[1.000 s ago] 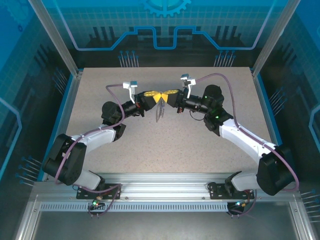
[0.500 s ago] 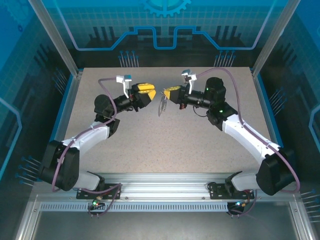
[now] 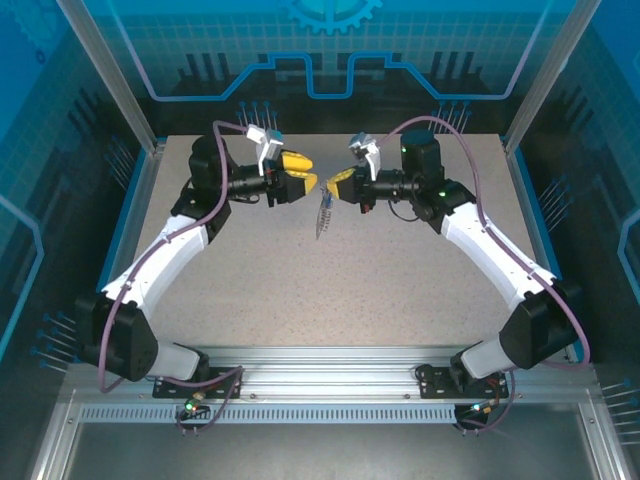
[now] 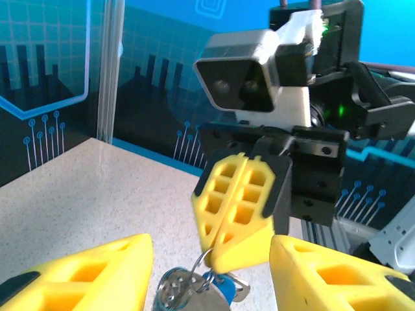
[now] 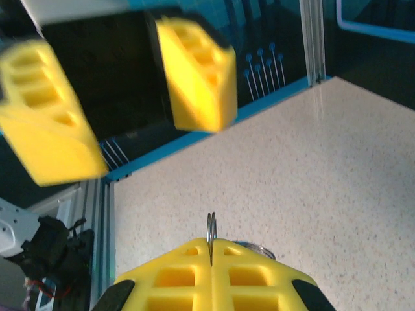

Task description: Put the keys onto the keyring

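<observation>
Left wrist shows key (image 4: 225, 289) below right pincer's (image 4: 219, 258) keyring (image 4: 200, 264).

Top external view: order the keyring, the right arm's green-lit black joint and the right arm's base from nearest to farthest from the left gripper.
From the left gripper:
1. The keyring, hanging just right of it from the right gripper, jaws shut.
2. The green-lit black joint, farther right toward the back.
3. The right arm's base, at the near edge.

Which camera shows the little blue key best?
The left wrist view: the blue key hangs close up under the right hand. The top view makes it a tiny dangling speck. The right wrist view catches the metal ring pinched.
</observation>
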Tool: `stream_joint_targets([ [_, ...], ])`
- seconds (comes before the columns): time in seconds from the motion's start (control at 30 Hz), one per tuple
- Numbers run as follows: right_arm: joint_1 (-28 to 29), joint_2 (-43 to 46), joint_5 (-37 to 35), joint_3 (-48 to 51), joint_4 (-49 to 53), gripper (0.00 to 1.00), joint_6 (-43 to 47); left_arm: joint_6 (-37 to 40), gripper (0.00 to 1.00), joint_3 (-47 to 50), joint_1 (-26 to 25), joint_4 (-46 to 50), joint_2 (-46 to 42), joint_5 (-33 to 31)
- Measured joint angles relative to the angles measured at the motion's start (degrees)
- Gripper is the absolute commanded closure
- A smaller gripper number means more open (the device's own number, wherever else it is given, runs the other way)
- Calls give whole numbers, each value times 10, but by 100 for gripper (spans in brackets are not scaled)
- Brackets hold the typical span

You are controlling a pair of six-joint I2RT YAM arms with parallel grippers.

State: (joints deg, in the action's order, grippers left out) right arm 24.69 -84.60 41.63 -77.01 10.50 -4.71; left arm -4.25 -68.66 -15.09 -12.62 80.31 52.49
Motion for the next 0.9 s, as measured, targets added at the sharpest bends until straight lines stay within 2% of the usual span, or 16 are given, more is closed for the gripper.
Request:
stream_joint_targets([
  [0.13, 0, -7, 10, 0, 35, 100, 24, 61, 48, -28, 0, 86, 10, 7],
  [0.37, 0, -8, 27, -7, 69, 100, 51, 109, 50, -39, 0, 167, 36, 18],
  [0.9, 0, -9, 51, -25, 97, 100, 73, 146, 54, -77, -6, 242, 72, 56],
])
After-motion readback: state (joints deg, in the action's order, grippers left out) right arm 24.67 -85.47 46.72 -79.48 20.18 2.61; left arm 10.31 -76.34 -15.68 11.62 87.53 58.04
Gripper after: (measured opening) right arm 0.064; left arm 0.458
